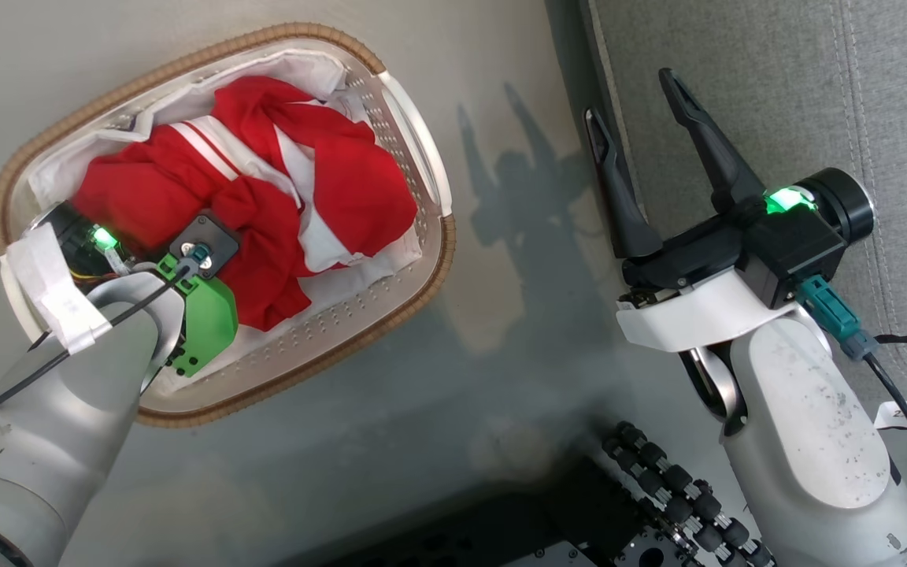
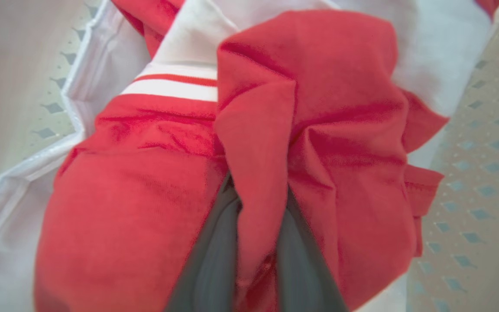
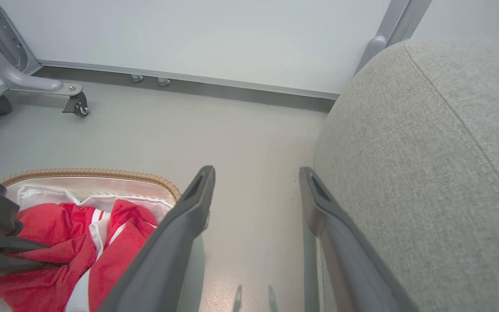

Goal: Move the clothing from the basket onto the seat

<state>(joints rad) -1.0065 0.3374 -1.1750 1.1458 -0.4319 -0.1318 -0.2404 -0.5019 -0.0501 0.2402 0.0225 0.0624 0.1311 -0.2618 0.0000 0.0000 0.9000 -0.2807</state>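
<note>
The red clothing (image 1: 343, 181) with white stripes lies bunched in the oval cream basket (image 1: 439, 260) on the floor. My left gripper (image 2: 259, 188) reaches down into the basket, shut on a raised fold of the clothing (image 2: 254, 130) pinched between its two dark fingers. In the head view its wrist (image 1: 201, 252) covers the fingers. My right gripper (image 1: 628, 94) hangs open and empty over the floor at the edge of the grey seat (image 1: 776, 79). The right wrist view has the right gripper (image 3: 256, 171) between the basket (image 3: 102, 173) on the left and the seat (image 3: 427, 151) on the right.
A thin white liner sheet (image 1: 320, 67) lines the basket under the clothing. Bare grey floor (image 1: 516, 236) separates basket and seat. My dark wheeled base (image 1: 579, 520) sits at the bottom. A metal frame leg with a caster (image 3: 74, 102) stands by the far wall.
</note>
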